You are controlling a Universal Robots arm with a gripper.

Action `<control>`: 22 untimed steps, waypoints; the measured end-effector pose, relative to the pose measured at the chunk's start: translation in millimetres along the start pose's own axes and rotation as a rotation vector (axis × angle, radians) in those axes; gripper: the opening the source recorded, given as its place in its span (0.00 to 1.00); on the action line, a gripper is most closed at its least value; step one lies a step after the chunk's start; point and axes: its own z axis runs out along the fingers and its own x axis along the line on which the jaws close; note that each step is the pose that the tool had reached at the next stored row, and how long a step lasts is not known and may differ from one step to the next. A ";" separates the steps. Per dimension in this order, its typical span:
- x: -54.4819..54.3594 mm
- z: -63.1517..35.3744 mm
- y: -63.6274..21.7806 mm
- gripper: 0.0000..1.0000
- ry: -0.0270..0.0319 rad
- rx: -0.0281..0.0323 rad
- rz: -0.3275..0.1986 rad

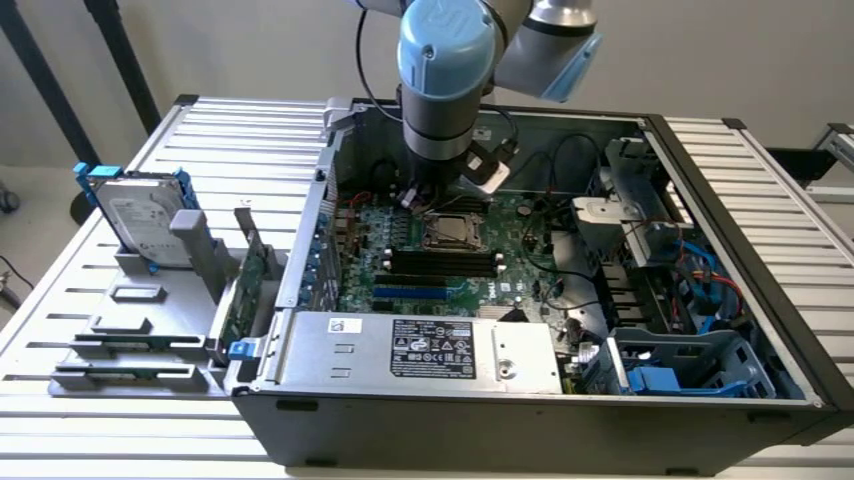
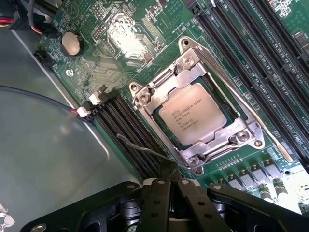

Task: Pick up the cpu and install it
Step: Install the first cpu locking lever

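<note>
Resting in its socket (image 2: 143, 96), the cpu (image 2: 192, 115) shows wrist-view lettering.

We note the cpu (image 2: 191, 114) lid: silver-grey metal, satin, w/ printed text. Socket frame (image 2: 145, 98): bright bare metal, glossy. Motherboard (image 2: 120, 63): green PCB, semi-gloss. RAM slots (image 2: 260, 58): black plastic, matt. Gripper (image 2: 169, 169) links: black, matt, w/ shiny screw heads. We see the PC case (image 1: 534, 430): dark grey sheet metal, matt. Table (image 1: 774, 200): ribbed light metal slats, dull.
</note>
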 end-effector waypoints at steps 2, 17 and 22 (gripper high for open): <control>0.7 0.4 1.1 0.11 0.0000 0.0000 0.000; 7.2 4.7 10.9 0.11 -0.0014 -0.0001 0.000; 9.3 5.9 12.5 0.11 -0.0039 -0.0003 0.001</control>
